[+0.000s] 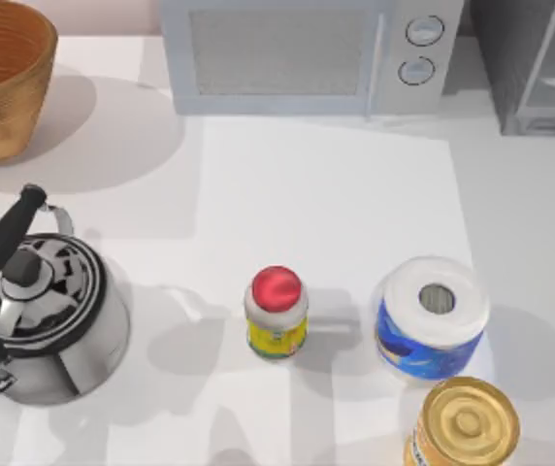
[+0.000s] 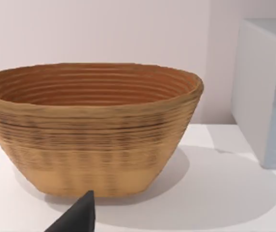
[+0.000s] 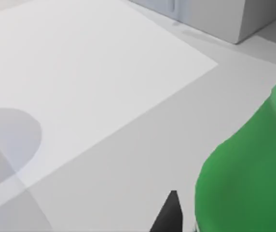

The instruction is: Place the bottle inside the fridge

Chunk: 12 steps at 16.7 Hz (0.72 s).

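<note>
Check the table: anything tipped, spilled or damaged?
Nothing stands out. The kettle, red-capped jar, paper roll and gold-lidded can all stand upright, no spills. The basket sits level beside the microwave. The green bottle shows close in the right wrist view.

On the tabletop (image 1: 287, 184), the microwave (image 1: 307, 53) stands at the back centre, with the fridge (image 1: 535, 63) just to its right in the back right corner and the basket (image 1: 1, 78) well to its left in the back left corner. The kettle (image 1: 49, 316) sits at the front left. The jar (image 1: 277, 313) stands front centre, the paper roll (image 1: 431, 316) to its right, and the can (image 1: 462, 424) just in front of the roll. In the right wrist view the bottle (image 3: 249, 169) is close to the camera, above the tabletop.
</note>
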Each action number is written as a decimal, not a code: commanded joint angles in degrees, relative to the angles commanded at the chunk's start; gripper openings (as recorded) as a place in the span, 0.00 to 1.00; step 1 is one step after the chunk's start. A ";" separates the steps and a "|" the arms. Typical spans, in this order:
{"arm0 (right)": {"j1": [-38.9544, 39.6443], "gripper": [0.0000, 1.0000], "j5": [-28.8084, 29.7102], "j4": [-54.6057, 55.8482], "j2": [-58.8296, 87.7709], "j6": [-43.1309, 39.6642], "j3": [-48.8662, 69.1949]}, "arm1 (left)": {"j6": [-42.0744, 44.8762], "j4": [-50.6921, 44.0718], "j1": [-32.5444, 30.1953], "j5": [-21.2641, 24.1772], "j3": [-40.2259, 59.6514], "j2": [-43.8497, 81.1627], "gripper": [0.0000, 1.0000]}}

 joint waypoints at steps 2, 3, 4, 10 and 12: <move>1.16 0.01 2.91 0.28 -4.29 3.39 -1.99 | 0.00 0.00 0.00 0.00 0.00 0.00 1.00; 2.03 0.01 4.92 0.49 -7.33 5.62 -3.31 | 0.00 0.00 0.00 0.00 0.00 0.00 1.00; 3.08 0.01 7.29 0.75 -10.98 8.15 -4.82 | 0.00 0.00 0.00 0.00 0.00 0.00 1.00; 13.01 0.01 28.57 3.10 -44.54 27.07 -16.82 | 0.00 0.00 0.00 0.00 0.00 0.00 1.00; 17.14 0.01 37.13 3.88 -58.02 33.82 -21.64 | 0.00 0.00 0.00 0.00 0.00 0.00 1.00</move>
